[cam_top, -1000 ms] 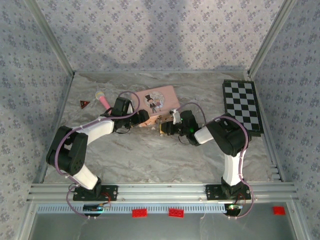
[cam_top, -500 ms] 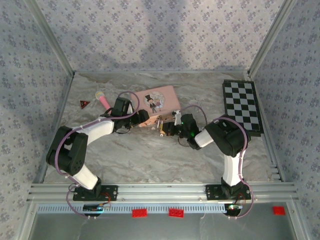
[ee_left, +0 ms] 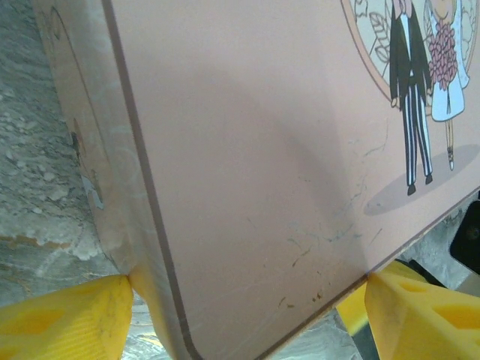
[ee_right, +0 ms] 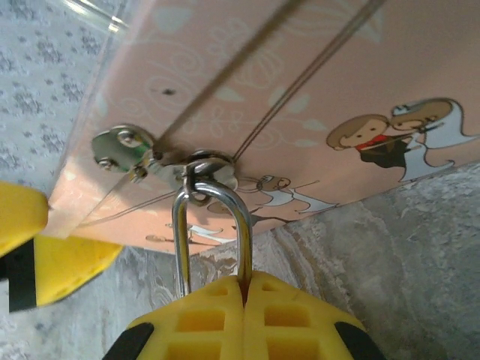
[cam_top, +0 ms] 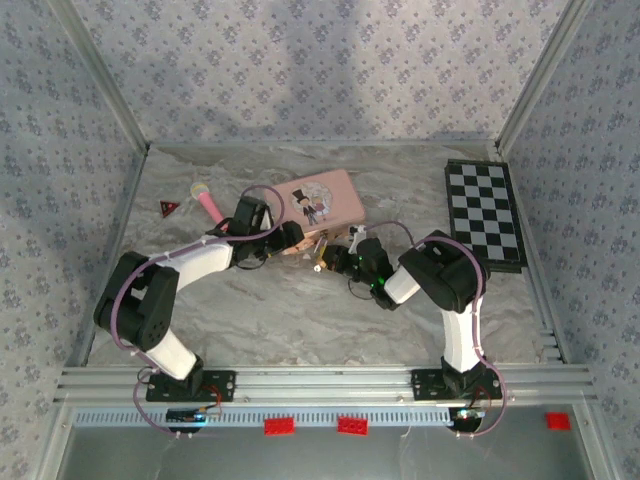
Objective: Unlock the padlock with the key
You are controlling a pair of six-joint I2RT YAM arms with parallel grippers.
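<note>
The left tool (ee_left: 247, 300) has the near corner of the pink tin (ee_left: 247, 150) between its yellow fingers (ee_left: 60, 319). One finger presses on each side of that corner, so the tool is gripping the tin.

The padlock (ee_right: 181, 240) hangs on the front side of the tin. Its thin shiny loop goes through a small metal ring (ee_right: 212, 166) on the tin's latch. The right tool (ee_right: 244, 289) is just below the tin. Its two fingers are squeezed tight together, and both ends of the loop go down behind them. The body of the lock is hidden behind the fingers.

From above, the lock is a little gold thing right beside the tin's near edge, at the tip of the right tool. The tin lies on the grey surface (cam_top: 300, 310). A checker board (cam_top: 487, 212) lies well apart from the tin.
</note>
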